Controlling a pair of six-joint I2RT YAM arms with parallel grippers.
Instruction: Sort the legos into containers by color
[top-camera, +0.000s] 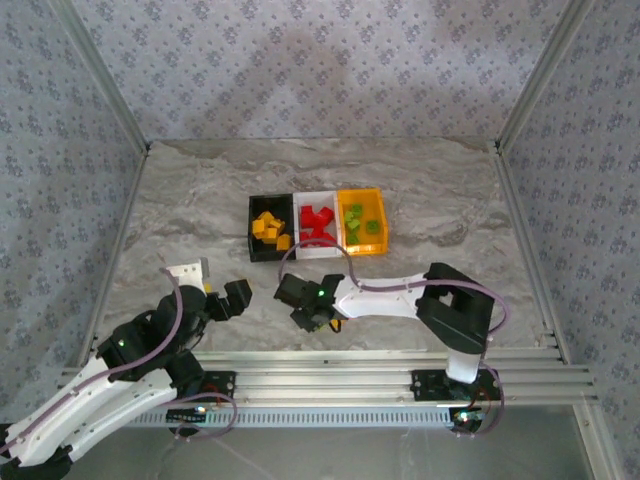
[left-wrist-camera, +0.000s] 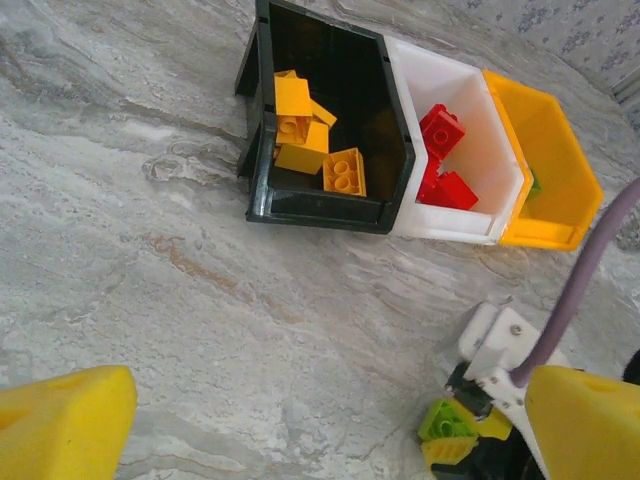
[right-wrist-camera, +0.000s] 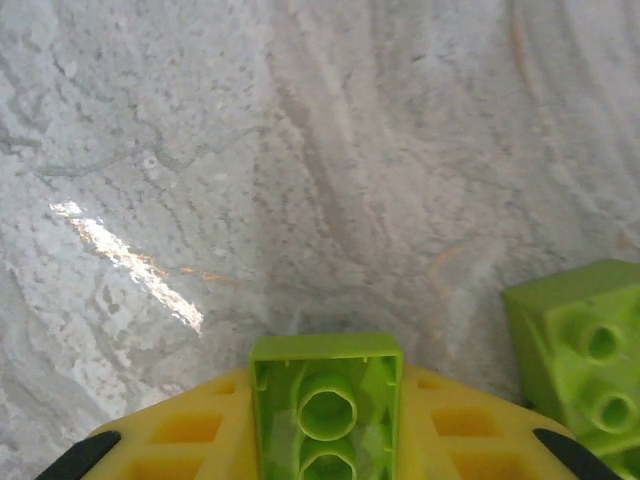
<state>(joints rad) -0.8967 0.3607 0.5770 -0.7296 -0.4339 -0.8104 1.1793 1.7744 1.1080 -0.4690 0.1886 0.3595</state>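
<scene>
pinches a lime green studded plastic brick in the right claw, by the marble desk's near edge, a second green brick just beside. holds the left claw spread wide near the near-left corner. mid-desk, black plastic bin, white plastic bin and orange plastic bin touching in a row.

No lettering, numerals, brand marks or signs are legible; the visible faces of the black bin, white bin, orange bin and lime green brick are plain.
</scene>
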